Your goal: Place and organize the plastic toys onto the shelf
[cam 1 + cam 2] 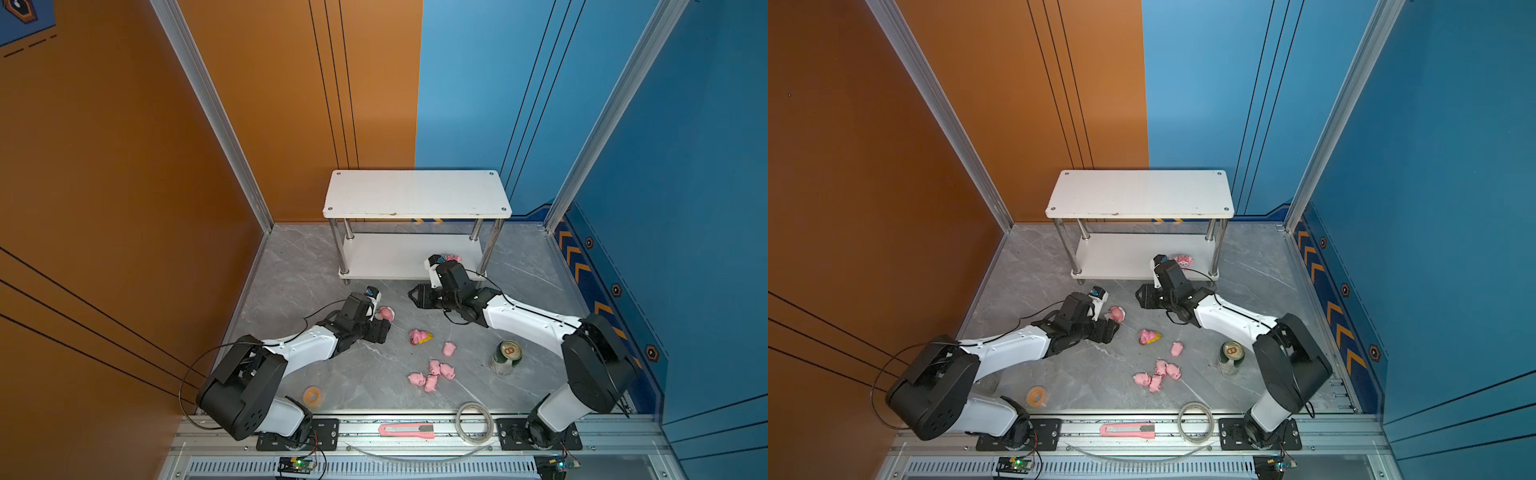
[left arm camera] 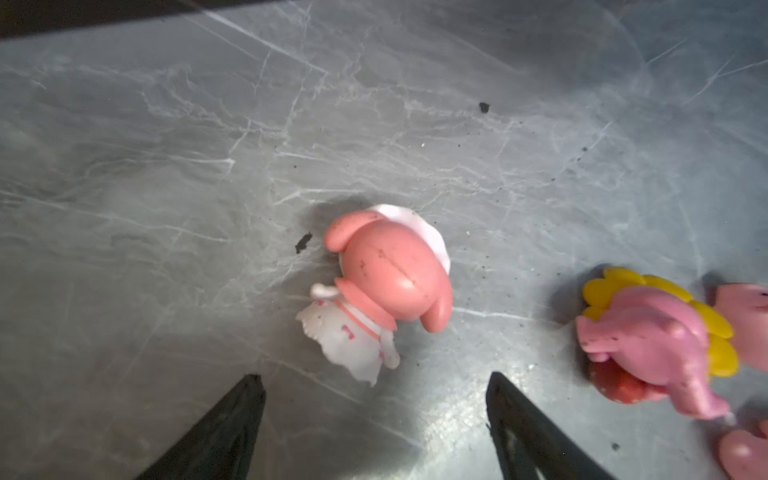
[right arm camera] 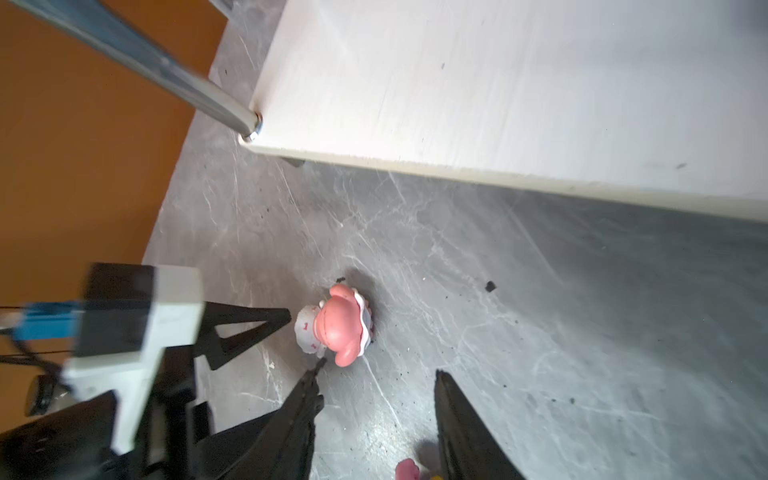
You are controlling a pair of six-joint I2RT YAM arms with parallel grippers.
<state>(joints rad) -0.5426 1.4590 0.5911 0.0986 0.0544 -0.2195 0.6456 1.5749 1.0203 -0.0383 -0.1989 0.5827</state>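
Note:
A pink-white figurine (image 1: pixel 386 312) (image 2: pixel 386 282) lies on its side on the grey floor, just in front of my left gripper (image 1: pixel 377 320) (image 2: pixel 372 376), which is open and holds nothing. My right gripper (image 1: pixel 413 296) (image 3: pixel 380 368) is open and empty too, over bare floor before the shelf (image 1: pixel 415 193) and right of that figurine (image 3: pixel 332 324). A white-pink figurine (image 1: pixel 1183 261) sits on the lower tier (image 3: pixel 498 83). The sunflower-faced figurine (image 1: pixel 419 336) (image 2: pixel 656 340) lies mid-floor. One small pig (image 1: pixel 449 348) lies alone and several pigs (image 1: pixel 432 374) are clustered nearer the front.
A green can (image 1: pixel 505 357) stands right of the pigs, under the right arm. An orange tape roll (image 1: pixel 312 395) lies front left. On the front rail lie a pink utility knife (image 1: pixel 406 430) and a clear tape ring (image 1: pixel 476 422). The shelf's top tier is bare.

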